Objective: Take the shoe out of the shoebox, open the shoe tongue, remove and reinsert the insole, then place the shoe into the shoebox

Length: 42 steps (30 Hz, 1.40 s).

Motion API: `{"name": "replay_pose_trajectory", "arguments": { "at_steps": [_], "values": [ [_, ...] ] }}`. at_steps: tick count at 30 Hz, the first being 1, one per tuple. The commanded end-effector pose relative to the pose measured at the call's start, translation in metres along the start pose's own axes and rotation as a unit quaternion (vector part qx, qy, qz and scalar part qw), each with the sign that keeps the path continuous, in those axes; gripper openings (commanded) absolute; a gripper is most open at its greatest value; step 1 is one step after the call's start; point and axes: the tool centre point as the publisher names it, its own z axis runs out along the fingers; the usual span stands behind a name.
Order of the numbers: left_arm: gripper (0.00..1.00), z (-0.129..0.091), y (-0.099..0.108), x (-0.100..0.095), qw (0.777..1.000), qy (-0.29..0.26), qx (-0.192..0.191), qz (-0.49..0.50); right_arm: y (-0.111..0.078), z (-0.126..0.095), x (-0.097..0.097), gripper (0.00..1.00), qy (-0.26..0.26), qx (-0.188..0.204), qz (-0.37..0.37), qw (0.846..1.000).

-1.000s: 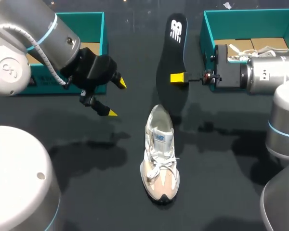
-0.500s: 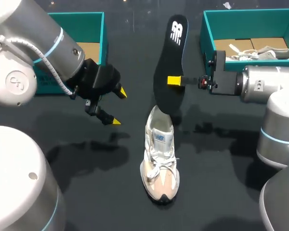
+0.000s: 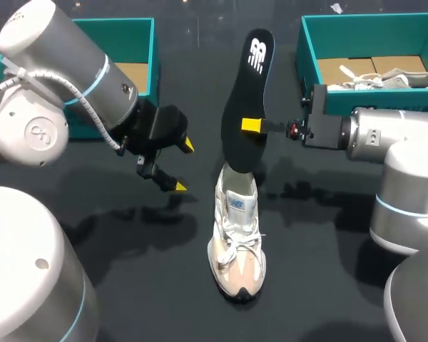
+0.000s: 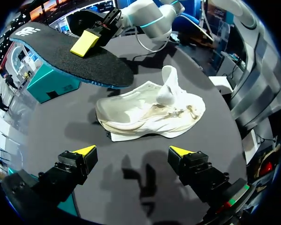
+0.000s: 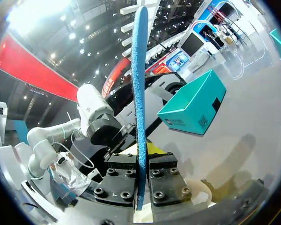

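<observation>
Here the right tool (image 3: 251, 125) clamps the insole (image 3: 246, 78).

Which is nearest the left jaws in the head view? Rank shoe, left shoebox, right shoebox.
1. shoe, mid-table, just to the right.
2. left shoebox, far left, behind the arm.
3. right shoebox, far right, across the table.

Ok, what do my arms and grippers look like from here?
The left arm and right arm are thick silver-grey cylinders with thin light-blue rings at the joints. A ribbed grey cable loops along the left arm. The left gripper and right gripper are black with yellow fingertips.
</observation>
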Motion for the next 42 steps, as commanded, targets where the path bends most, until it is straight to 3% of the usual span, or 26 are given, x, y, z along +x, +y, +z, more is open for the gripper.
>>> {"name": "replay_pose_trajectory", "arguments": {
  "at_steps": [1, 21, 23, 42],
  "values": [
    [1.0, 0.024, 0.002, -0.007, 1.0, 0.008, -0.006, -0.007, -0.003, 0.002, -0.003, 0.0, 0.004, 0.001, -0.002, 1.0],
    [1.0, 0.072, 0.0, -0.009, 1.0, 0.03, 0.002, -0.001, -0.022, 0.01, -0.029, 0.0, 0.041, -0.02, -0.032, 0.998],
    [1.0, 0.073, 0.0, -0.009, 0.999, 0.036, 0.006, -0.002, -0.026, 0.01, -0.031, 0.0, 0.051, -0.036, -0.021, 0.998],
    [1.0, 0.082, -0.004, -0.011, 1.0, 0.027, 0.0, -0.008, -0.03, 0.007, -0.034, 0.0, 0.045, -0.042, -0.052, 0.997]
  ]
}}
